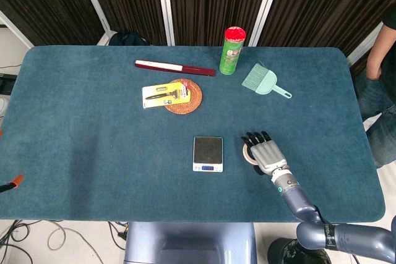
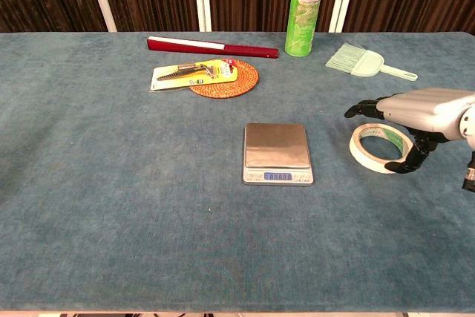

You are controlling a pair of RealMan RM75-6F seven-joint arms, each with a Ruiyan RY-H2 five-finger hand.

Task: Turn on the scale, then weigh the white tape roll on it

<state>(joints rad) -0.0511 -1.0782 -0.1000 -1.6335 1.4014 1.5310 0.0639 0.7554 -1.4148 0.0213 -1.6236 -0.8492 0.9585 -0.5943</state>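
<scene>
Scale (image 1: 208,153): sits flat near the middle of the table (image 1: 93,140), its steel plate bare. Its blue display (image 2: 278,176) at the near edge is lit; the digits are too small to read.
Tape (image 2: 380,148): white roll lying flat on the cloth, to the right of the scale and apart from it.
Right hand (image 1: 266,151): over the tape, palm down, fingers spread and reaching toward the far side of the table. In the head view it covers most of the roll. In the chest view (image 2: 420,113) the fingers pass above the roll's far right edge and the thumb hangs down beside its near right rim; whether it touches cannot be told. It holds nothing.
Left hand: only its orange fingertips show, at the left edge of the head view.
Far side: green can (image 1: 232,50) with a red lid, upright; mint brush (image 1: 264,81) to its right; dark red bar (image 1: 175,67) to its left.
Coaster (image 1: 184,96): round, woven, with a yellow packaged tool (image 1: 163,94) lying partly on it.
</scene>
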